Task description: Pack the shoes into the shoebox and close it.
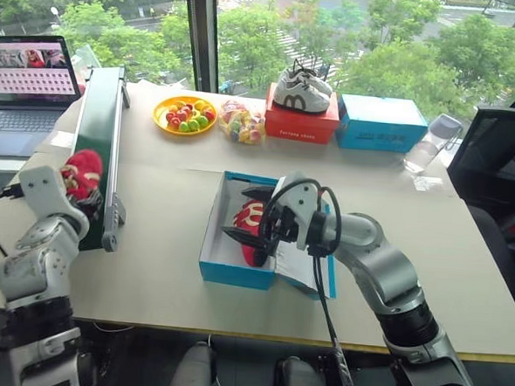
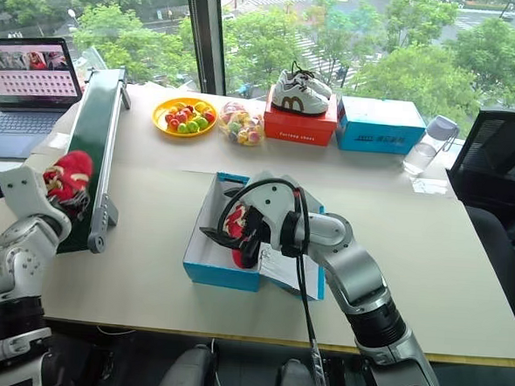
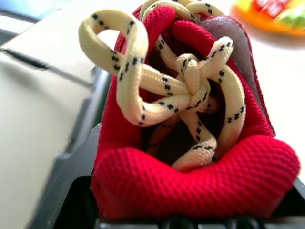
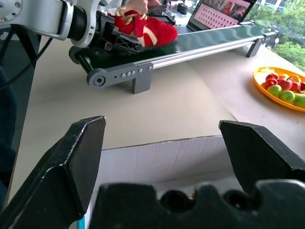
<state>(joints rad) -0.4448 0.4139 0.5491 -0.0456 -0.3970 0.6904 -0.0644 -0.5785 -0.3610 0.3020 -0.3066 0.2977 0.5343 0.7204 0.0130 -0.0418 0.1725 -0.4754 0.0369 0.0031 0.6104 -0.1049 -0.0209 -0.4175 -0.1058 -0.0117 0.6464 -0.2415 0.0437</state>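
One red shoe (image 1: 84,172) sits at the near end of the conveyor, and my left gripper (image 1: 81,189) is closing on it. Its heel and cream laces (image 3: 190,95) sit close up in the left wrist view. The second red shoe (image 1: 250,224) lies inside the open blue shoebox (image 1: 235,273) at the middle of the table. My right gripper (image 1: 249,215) hovers over the box, just above that shoe. It points toward the conveyor with its fingers (image 4: 78,157) wide apart and nothing between them. The right wrist view also shows the left gripper (image 4: 119,34) with its shoe (image 4: 152,28).
A green conveyor belt (image 1: 99,135) runs along the table's left side, with a laptop (image 1: 28,78) beyond it. At the back stand a yellow fruit plate (image 1: 184,115), a candy bag (image 1: 241,122), a red shoebox (image 1: 301,124) bearing white sneakers (image 1: 303,89), another blue box (image 1: 382,122) and a bottle (image 1: 431,142).
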